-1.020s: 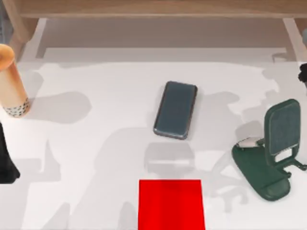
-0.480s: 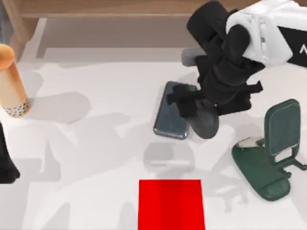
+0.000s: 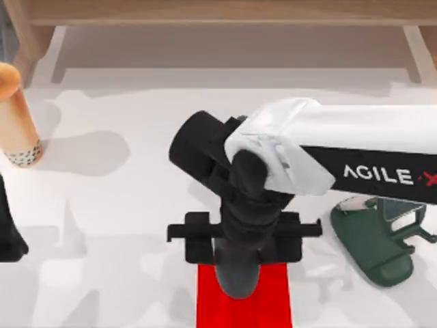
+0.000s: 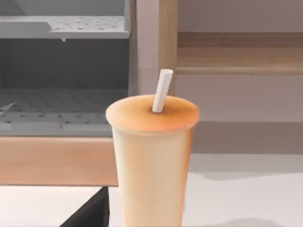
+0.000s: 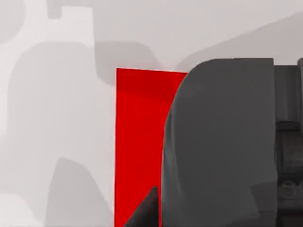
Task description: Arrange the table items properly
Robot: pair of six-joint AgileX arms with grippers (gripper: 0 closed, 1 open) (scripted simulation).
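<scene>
One grey-blue rounded-corner slab phone [image 5: 222, 142] lies on the table, hidden under the right arm; the empty right gripper [image 3: 239, 273] is above the flat red rectangle [image 3: 273, 301] at the table's [image 3: 123, 205] near edge.

right arm [image 3: 355, 147]: white shell, black round joints | lettering: "agile" in white on a black band | left arm [image 3: 10, 232]: black part

Bright, even light on the white table [image 3: 123, 205]; soft grey overlapping shadows, no glare.

"AGILE" on white right arm [image 3: 355, 150]
</scene>
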